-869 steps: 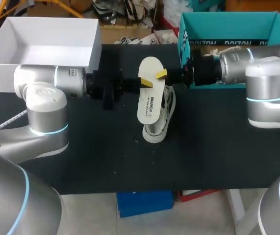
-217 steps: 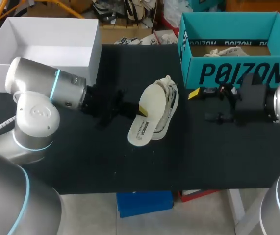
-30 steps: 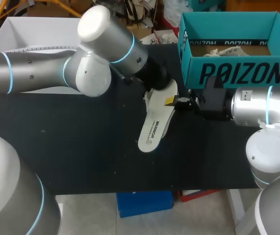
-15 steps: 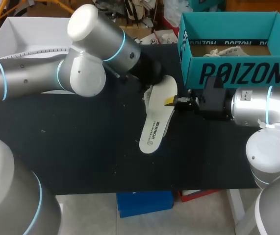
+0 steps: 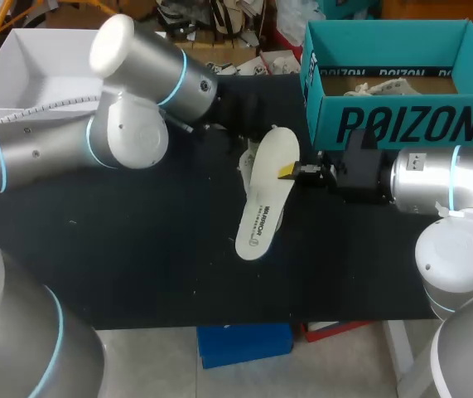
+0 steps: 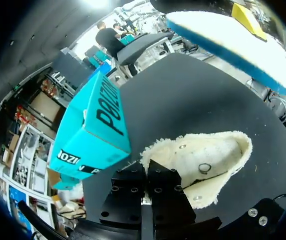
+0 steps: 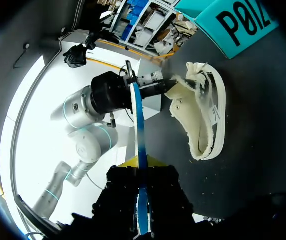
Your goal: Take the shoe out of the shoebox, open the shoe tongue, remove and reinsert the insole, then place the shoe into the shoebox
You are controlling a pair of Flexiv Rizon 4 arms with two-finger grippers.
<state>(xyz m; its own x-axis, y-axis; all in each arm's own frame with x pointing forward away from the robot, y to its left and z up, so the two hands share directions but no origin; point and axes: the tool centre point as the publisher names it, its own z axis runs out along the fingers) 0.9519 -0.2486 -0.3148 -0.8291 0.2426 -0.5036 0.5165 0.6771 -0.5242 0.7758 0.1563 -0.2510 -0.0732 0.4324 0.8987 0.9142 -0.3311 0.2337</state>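
— When you looked at the right gripper (image 5: 290,172), how did its fingers stand?

— They were clamped on the insole (image 5: 265,199), with a yellow tip on each face, at one long edge. From the right wrist camera the insole (image 7: 138,130) showed edge-on and ran straight out between the fingers.

— And the insole itself?

— It was held above the table (image 5: 137,265). It was pale with a blue edge, and it hung over the shoe (image 7: 205,115) without touching it.

— What about the left gripper (image 6: 144,175)?

— It was closed on the rim of the shoe. Its two black finger blocks were almost together at the edge of the woolly lining, and the yellow tips were hidden.

— Where was the shoe?

— It was outside the shoebox (image 5: 402,124), near its front wall. It was tilted on its side, with the opening turned toward the left gripper. I could not tell whether it rested on the table. From the head camera the insole covered most of it.

— Anything else?

— A white box (image 5: 70,66) stood at the far left corner, well apart from the shoe.
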